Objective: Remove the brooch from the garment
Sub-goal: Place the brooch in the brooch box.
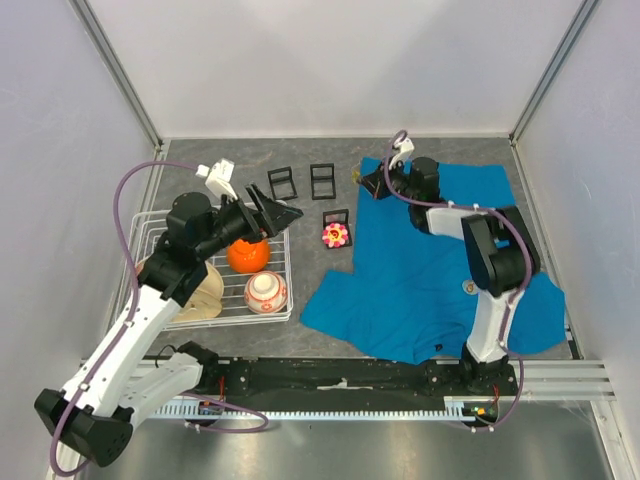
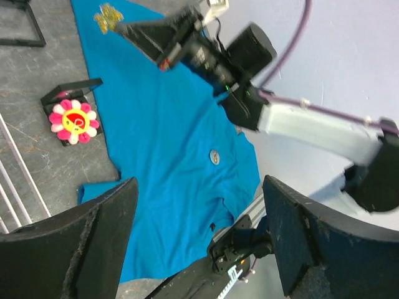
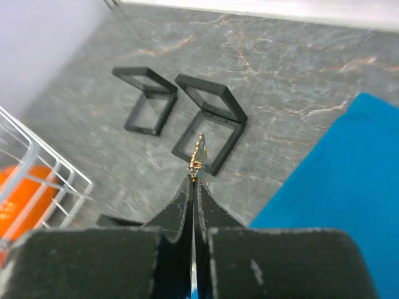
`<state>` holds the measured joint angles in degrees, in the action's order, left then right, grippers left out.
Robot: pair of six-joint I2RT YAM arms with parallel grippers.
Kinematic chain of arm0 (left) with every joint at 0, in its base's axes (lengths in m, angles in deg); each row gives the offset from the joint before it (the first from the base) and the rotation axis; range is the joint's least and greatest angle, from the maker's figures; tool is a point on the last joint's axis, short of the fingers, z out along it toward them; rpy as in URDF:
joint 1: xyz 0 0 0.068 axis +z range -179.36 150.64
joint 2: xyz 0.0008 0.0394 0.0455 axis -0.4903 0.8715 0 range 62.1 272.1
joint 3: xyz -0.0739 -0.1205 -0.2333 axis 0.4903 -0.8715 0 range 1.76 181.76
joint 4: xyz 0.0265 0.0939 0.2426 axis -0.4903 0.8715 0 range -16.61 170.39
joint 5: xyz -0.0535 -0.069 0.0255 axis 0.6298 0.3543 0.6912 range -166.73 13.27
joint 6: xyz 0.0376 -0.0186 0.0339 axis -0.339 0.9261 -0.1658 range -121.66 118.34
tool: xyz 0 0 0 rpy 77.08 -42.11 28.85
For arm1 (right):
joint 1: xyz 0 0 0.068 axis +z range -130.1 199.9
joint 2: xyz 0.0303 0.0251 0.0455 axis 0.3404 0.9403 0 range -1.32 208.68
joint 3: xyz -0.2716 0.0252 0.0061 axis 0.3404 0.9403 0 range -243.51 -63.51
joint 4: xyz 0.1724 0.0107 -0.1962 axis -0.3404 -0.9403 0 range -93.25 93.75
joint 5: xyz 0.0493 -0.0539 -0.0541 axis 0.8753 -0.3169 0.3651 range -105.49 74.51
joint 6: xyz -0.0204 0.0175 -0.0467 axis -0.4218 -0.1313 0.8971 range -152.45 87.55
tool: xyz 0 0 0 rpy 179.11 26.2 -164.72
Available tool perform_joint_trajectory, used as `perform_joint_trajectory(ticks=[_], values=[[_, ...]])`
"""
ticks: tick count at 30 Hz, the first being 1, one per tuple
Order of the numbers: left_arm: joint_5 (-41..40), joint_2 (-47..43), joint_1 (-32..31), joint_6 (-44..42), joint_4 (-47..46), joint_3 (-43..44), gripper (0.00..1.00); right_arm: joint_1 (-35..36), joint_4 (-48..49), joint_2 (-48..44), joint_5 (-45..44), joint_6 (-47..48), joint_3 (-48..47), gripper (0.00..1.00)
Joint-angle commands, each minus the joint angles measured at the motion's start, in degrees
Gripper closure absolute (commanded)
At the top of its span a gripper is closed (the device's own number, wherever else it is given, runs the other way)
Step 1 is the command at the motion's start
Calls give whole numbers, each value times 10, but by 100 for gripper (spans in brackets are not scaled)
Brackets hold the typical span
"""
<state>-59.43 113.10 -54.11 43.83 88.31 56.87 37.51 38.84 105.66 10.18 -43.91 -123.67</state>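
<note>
The garment (image 1: 440, 270) is a teal-blue T-shirt spread flat on the right of the table, and it also shows under the left wrist camera (image 2: 174, 137) and at the right edge of the right wrist view (image 3: 349, 168). My right gripper (image 1: 366, 181) hangs just off the shirt's far left corner. Its jaws (image 3: 194, 180) are shut on a small gold brooch (image 3: 198, 152) that sticks out past the tips (image 2: 109, 15). My left gripper (image 1: 275, 212) hovers over the basket's far right corner, open (image 2: 199, 230), with nothing between its fingers. A small round badge (image 2: 214, 157) sits on the shirt.
Two open black boxes (image 1: 282, 183) (image 1: 322, 180) lie at the back, left of the held brooch (image 3: 209, 121). A pink flower brooch (image 1: 335, 235) rests on a third box. The wire basket (image 1: 150, 225) at left holds an orange bowl (image 1: 247, 255) and a patterned bowl (image 1: 266, 292).
</note>
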Motion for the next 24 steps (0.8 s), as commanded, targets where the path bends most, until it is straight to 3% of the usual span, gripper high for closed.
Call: perform_joint_trajectory(ticks=[1,4,8,24], values=[[59,22,2,-27,-66,-27,15,-39,178,138,156,-302,-116,100],[77,42,1,-18,-86,-38,16,-45,246,219,174,-421,-177,100],[91,65,1,-16,-102,-34,16,-44,298,288,175,-508,-231,100],[98,70,1,-20,-105,-33,18,-7,230,327,170,-454,-243,100]])
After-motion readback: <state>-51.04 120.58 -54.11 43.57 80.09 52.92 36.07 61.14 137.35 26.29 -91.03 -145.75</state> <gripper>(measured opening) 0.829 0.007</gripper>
